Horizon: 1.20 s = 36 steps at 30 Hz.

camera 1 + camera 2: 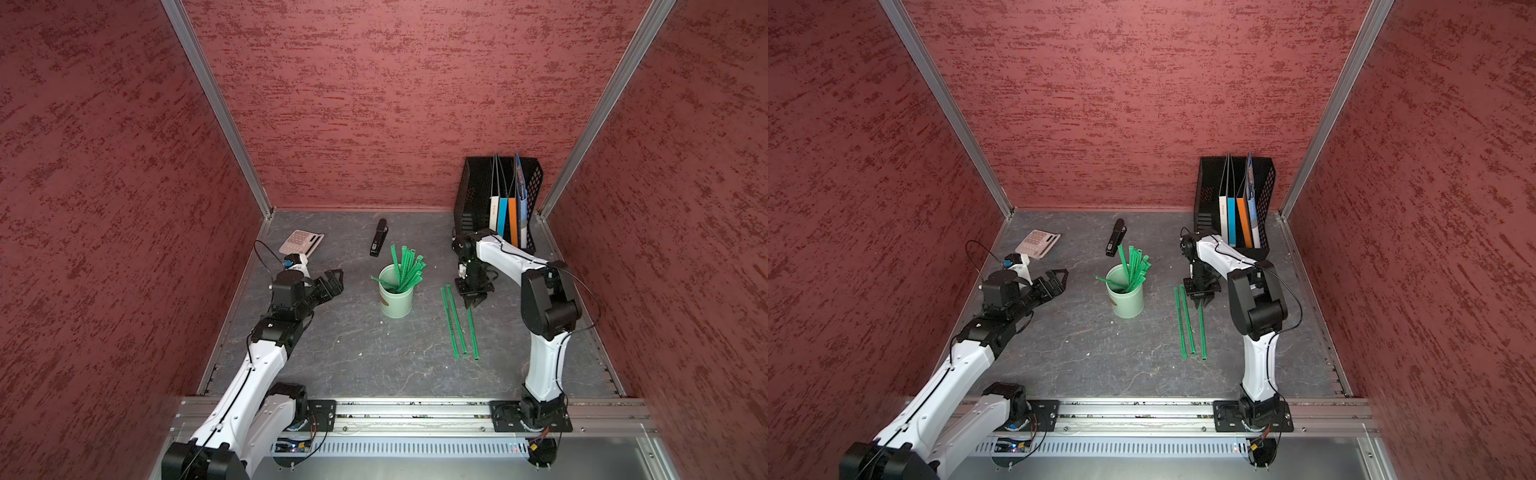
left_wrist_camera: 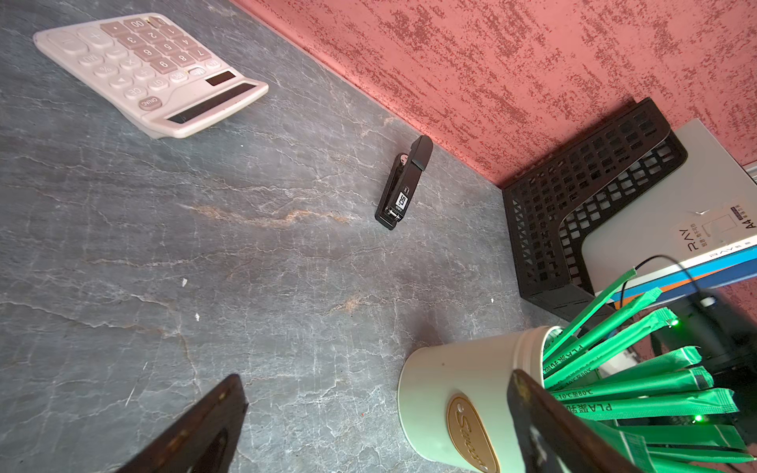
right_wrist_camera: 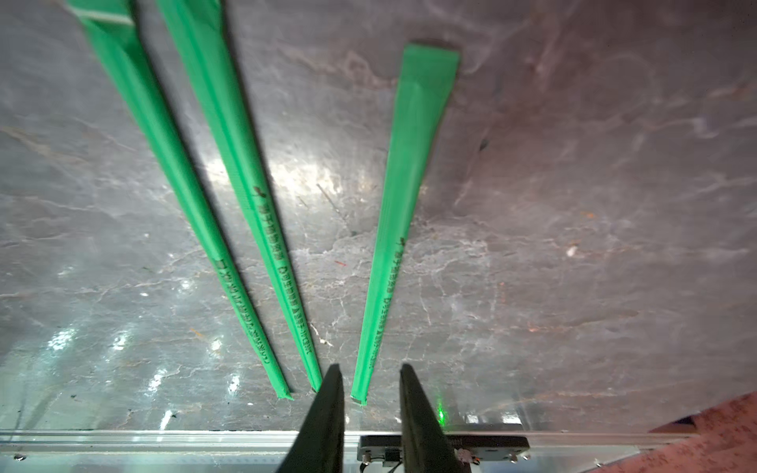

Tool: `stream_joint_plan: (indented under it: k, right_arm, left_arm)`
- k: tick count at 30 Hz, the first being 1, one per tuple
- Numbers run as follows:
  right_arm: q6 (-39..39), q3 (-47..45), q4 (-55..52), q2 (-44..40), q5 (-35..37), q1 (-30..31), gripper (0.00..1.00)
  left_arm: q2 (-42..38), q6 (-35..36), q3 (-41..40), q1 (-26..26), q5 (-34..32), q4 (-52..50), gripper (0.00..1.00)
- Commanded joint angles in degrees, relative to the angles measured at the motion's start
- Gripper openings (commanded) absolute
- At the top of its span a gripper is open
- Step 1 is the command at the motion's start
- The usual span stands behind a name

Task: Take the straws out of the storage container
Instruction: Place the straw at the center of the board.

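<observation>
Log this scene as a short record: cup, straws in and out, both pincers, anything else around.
cup: pale green, upright
inside: bunch of straws, standing
out: three straws lying flat to its right
left pincer: open, empty, beside the cup
right pincer: open over one straw's end
other: calculator, stapler, file rack

storage container is standing mid-desk w/ most straws sticking up in it. three loose straws are lying flat to its right, side by side, apart from it. stapler is lying just behind it, calculator sitting back-left, file rack standing in back-right corner.
</observation>
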Motion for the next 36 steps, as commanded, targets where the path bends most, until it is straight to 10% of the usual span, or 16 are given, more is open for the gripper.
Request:
stream_joint_plan:
  k: [1,36]
  right_arm:
    - [1.51,-4.01,5.44,-2.87,-2.43,-0.33,0.24]
    - [0.79,-5.17,11.94,2.31,-2.48,-1.2,0.15]
  left_arm:
    - [0.56,0.31,0.11,0.44,0.87,0.91,1.0]
    - [0.73,1.32,3.37,0.29,0.59,-2.5,1.0]
